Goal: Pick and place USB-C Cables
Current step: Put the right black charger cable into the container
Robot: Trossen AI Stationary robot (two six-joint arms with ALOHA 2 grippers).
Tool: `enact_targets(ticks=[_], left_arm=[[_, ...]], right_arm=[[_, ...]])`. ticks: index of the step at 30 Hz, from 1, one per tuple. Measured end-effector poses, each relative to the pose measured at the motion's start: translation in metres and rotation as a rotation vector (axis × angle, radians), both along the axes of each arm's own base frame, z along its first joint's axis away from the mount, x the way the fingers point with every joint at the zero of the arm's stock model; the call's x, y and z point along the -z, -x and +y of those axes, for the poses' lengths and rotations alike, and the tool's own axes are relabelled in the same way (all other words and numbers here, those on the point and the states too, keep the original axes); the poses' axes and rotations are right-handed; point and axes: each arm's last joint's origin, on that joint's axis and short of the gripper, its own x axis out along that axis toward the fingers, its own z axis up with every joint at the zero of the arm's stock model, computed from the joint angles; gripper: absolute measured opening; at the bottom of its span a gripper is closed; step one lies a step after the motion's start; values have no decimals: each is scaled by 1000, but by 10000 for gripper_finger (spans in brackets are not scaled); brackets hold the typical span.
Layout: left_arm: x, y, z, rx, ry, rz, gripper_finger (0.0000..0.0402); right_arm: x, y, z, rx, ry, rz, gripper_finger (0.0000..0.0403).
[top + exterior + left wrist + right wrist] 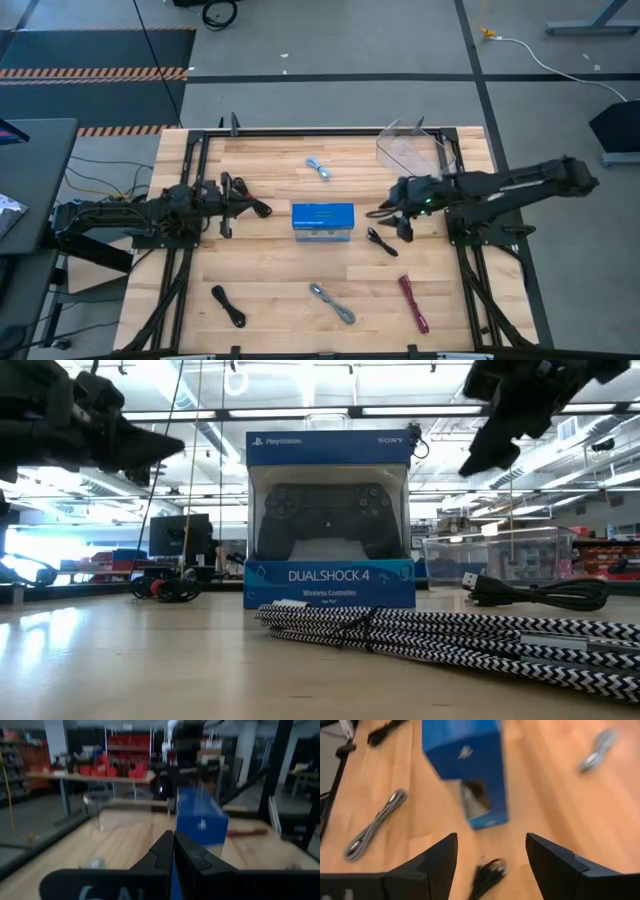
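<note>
Several USB-C cable bundles lie flat on the wooden table: a pale blue one (319,168) toward the far edge, a black one (381,241) right of the blue box, a red one (414,303), a silver-grey one (332,302) and a second black one (229,306) near the front. My right gripper (393,218) hovers open above the table, just far of the first black bundle (487,872), which shows between its fingers and below them. My left gripper (260,210) is shut and empty, held above the table left of the box.
A blue DualShock 4 box (322,221) stands at the table's middle, between both grippers. A clear plastic bin (415,148) sits at the far right corner, behind my right arm. In the low view the silver-grey braided cable (450,640) lies nearest the front edge.
</note>
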Motion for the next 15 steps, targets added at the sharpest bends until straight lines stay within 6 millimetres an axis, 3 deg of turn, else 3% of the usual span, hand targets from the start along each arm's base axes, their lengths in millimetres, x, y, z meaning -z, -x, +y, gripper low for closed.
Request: enact_targets(ticks=[8, 15], left_arm=[[5, 0, 0, 0, 8, 54, 21], [5, 0, 0, 0, 9, 56, 21]], right_arm=[[49, -25, 17, 30, -105, 326, 246], [80, -35, 29, 63, -117, 481, 247]])
